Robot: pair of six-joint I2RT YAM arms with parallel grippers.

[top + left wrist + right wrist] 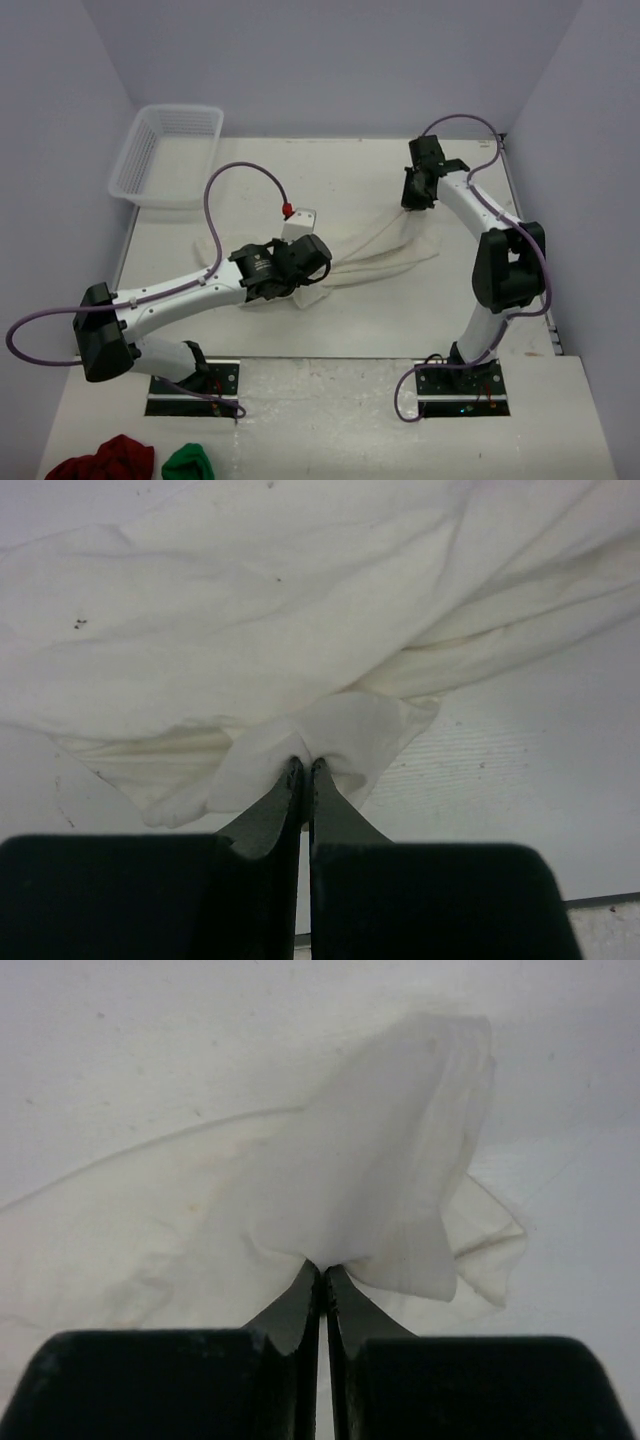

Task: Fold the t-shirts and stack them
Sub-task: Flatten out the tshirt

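Note:
One off-white t-shirt lies bunched and stretched across the middle of the table between my two arms. My left gripper is at the middle of its near edge. In the left wrist view the gripper is shut on a pinched fold of the t-shirt, and the cloth spreads away above the fingertips. My right gripper is at the far right end. The right wrist view has that gripper shut on a gathered corner of the t-shirt, which stands up in layers over the tips.
A white mesh basket stands at the far left corner. A dark red cloth bundle and a small green one lie at the near left edge, in front of the arm bases. Grey walls close in the table.

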